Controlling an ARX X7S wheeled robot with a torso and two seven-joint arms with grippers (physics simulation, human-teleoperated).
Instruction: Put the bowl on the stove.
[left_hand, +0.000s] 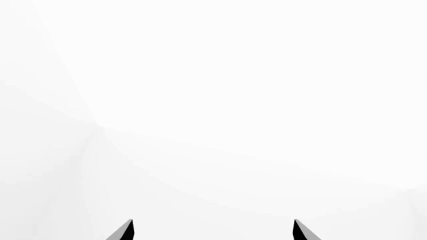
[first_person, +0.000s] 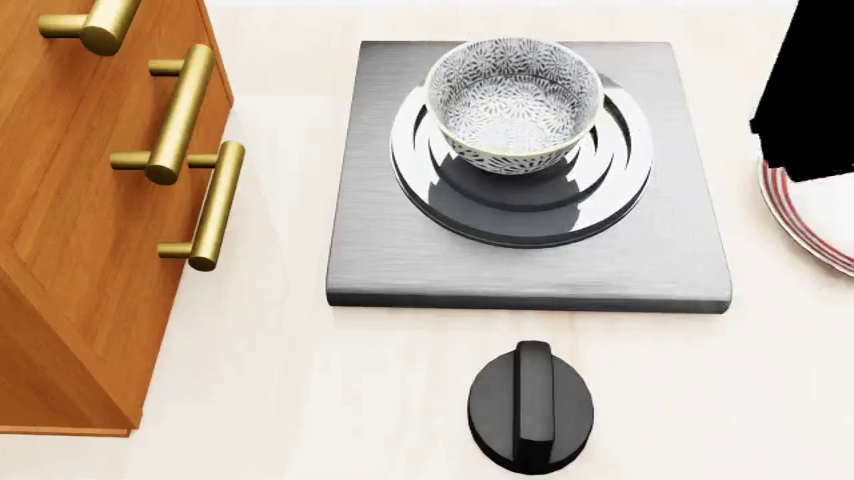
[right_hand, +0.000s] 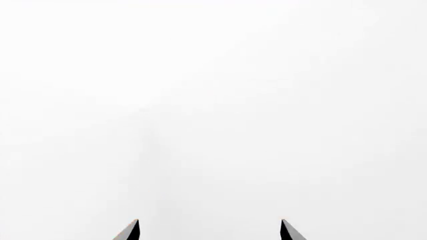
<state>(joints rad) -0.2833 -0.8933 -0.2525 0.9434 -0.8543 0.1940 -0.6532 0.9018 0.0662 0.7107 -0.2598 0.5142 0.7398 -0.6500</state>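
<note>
Sitting upright on the round burner, the bowl (first_person: 515, 103) rests on the stove (first_person: 529, 262), behind the black knob (first_person: 531, 407). The left gripper (left_hand: 213, 231) and right gripper (right_hand: 209, 231) both stand spread apart, holding nothing.

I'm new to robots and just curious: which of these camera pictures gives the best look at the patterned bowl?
The head view. It shows the bowl whole, sitting upright on the stove burner rings. Both wrist views show none of it, only blank white past open fingertips.
</note>
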